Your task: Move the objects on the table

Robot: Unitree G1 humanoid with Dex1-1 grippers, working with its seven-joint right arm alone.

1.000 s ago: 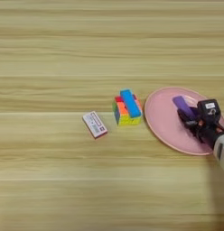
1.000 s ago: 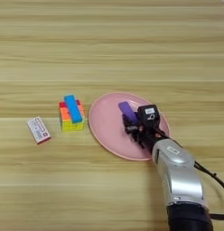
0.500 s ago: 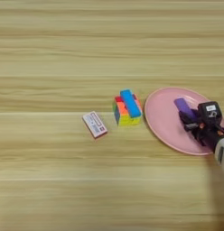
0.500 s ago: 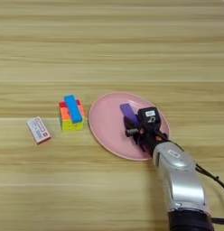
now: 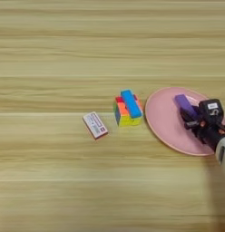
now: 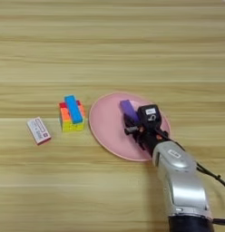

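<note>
On the right side of the picture, a purple block [image 6: 128,109] is seen lying on a pink plate [image 6: 105,131]. The black gripper [image 6: 138,134] is set right against the block's lower end, but whether its fingers are open or closed on the block cannot be told. In the middle, a blue bar [image 6: 73,109] is laid on top of a colourful cube [image 6: 71,118]. A flat white box [image 6: 38,130] is found further left on the wooden table [image 6: 110,45]. The block looks hard, smooth and light, so it is probably best held by its two long sides.
</note>
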